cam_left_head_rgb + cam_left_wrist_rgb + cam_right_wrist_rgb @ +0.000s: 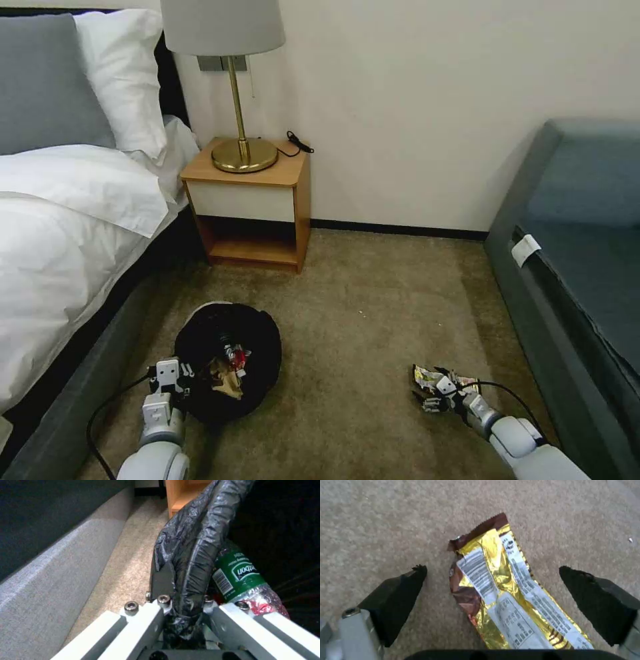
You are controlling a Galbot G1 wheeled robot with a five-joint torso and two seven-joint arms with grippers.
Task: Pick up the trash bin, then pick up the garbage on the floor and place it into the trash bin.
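The trash bin [257,340], lined with a crinkled black bag, is at the lower left beside the bed. My left gripper [172,379] is shut on its bagged rim [190,562]. Inside the bin lie a red packet [236,355], a crumpled brown paper bag [227,385] and a clear bottle with a green label [238,576]. On the carpet at the lower right lies a shiny gold-white wrapper [506,592]. My right gripper [432,393] is low over the wrapper [423,376] and open, with one black fingertip [403,590] on each side of it.
A bed with white linen [60,233] and its grey base [50,580] run along the left. A wooden nightstand [250,200] with a brass lamp [240,133] stands against the back wall. A dark blue-grey sofa [580,267] borders the right. Brown carpet [373,313] lies between.
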